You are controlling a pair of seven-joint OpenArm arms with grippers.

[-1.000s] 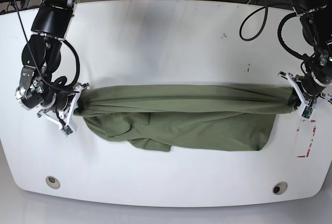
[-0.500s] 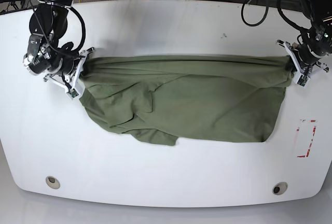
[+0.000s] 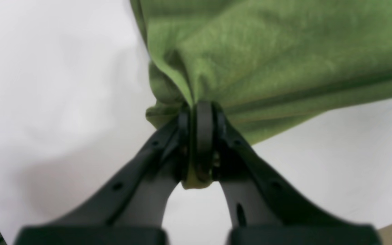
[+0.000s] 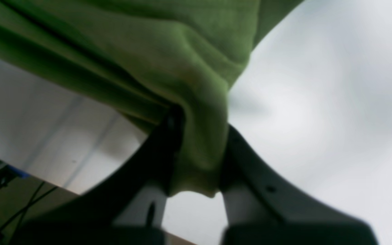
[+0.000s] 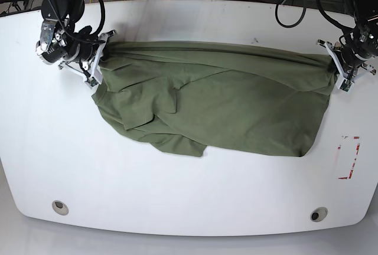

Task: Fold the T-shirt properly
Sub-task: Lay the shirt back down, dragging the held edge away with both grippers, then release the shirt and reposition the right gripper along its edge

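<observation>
Your left hand [image 5: 338,65] is pinching a bunched corner of the T-shirt [image 5: 218,98], fingers [image 3: 202,126] pressed together on a wad of green cloth, at the worktop's [image 5: 177,196] far edge on the base view's right. Your right hand [image 5: 99,54] grips the opposite corner the same way, its arm reaching in from the far left corner. Between your two hands the T-shirt's upper edge runs taut, and the rest lies rumpled on the white worktop toward the near side.
</observation>
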